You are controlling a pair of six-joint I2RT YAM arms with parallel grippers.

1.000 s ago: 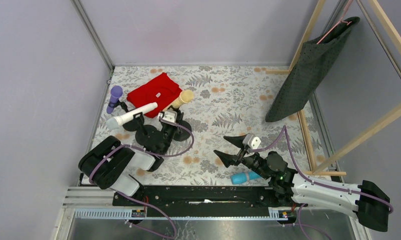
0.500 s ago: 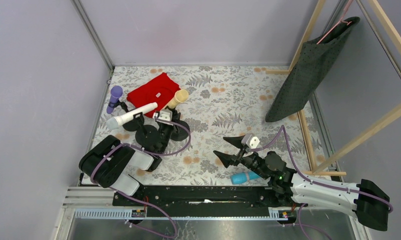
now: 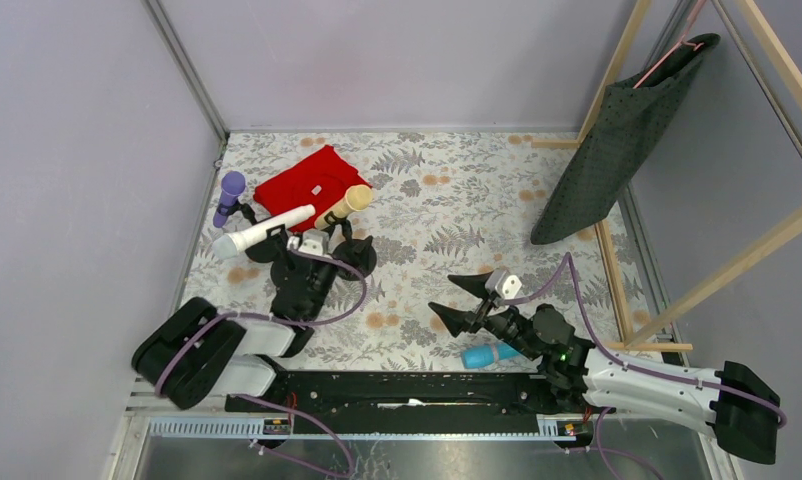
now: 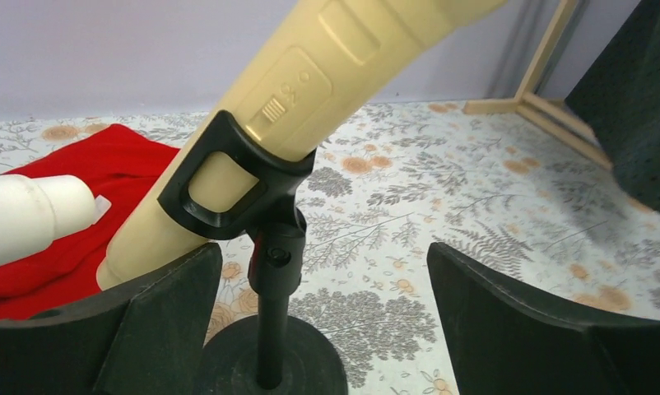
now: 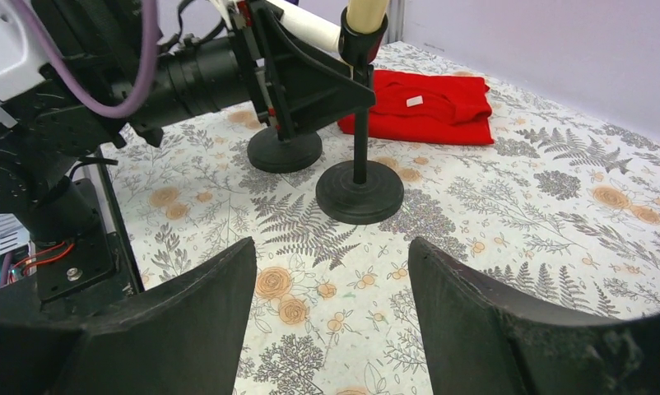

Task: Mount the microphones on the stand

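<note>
Looks like 3 of 4 done: purple mic (image 3: 229,190), white mic (image 3: 262,231) and cream-yellow mic (image 4: 310,90) sit clipped in stands. The light blue mic (image 3: 489,353) lies on the worktop (image 3: 457,200) beside the right gripper (image 3: 441,291), jaws apart and empty. Left gripper (image 4: 324,255) has its jaws apart too, gripping nothing
</note>
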